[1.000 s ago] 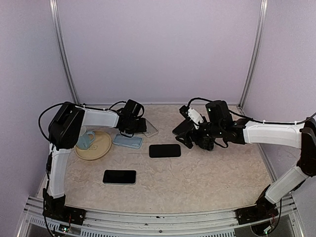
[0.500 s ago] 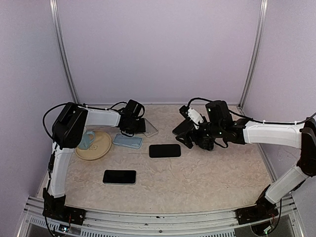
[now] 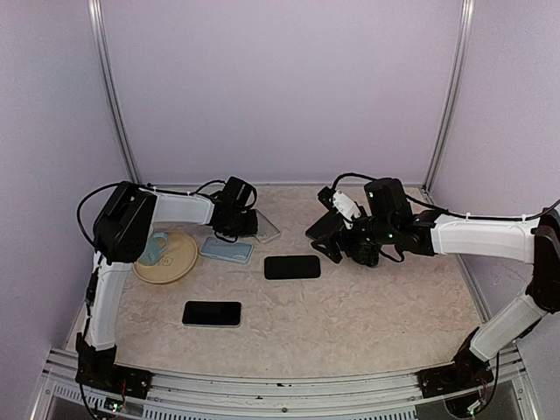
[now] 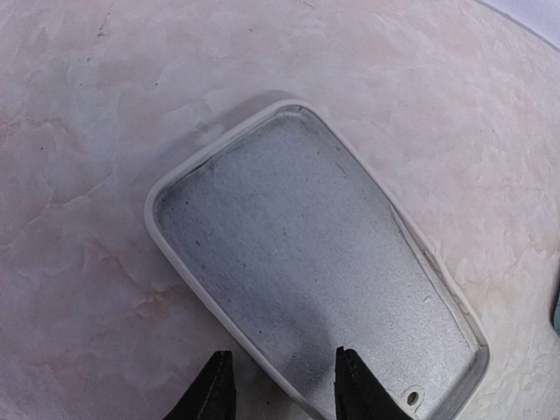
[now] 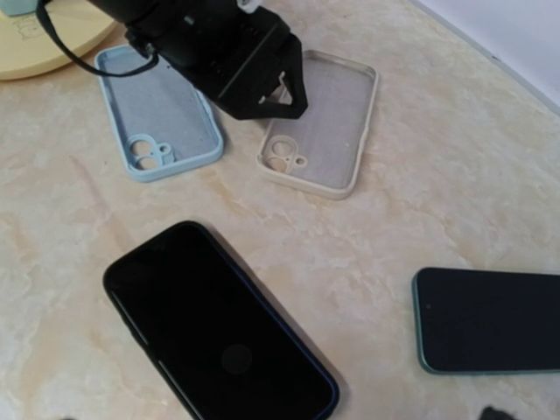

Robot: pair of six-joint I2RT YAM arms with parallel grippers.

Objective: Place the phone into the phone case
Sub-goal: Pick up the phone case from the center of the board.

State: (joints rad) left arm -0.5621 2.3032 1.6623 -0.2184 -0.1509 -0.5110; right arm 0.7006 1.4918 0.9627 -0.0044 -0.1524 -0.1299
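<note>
At the far left of the table [image 3: 367, 306], the left gripper [image 4: 283, 353] is low over the white case [image 4: 306, 271]. Its jaws are a little apart and hold nothing. They straddle the case's near long rim. One of the fingers [image 4: 214, 394] is over bare table outside the rim, and the other is over the case's floor. Whether either tip touches the case cannot be told. The case lies flat with its open side up.

The left arm rises from its base to a high elbow at the left wall. Its forearm then runs rightward and down to the case.

The blue case [image 3: 226, 250] lies open side up just beside the white one, on its nearer side. Left of that is a plate [image 3: 179, 262] carrying a cup [image 3: 155, 248].

The phone [image 3: 292, 267] lies screen up in mid-table, apart from both cases. A second phone [image 3: 212, 313] is nearer the front left. The right wrist view shows a teal-edged phone [image 5: 490, 319] as well.

The right gripper [image 3: 325, 236] hangs above the table just right of the phone and holds nothing that can be seen. It stands wide open. The right arm comes up along the right edge and its forearm reaches leftward across the table.
</note>
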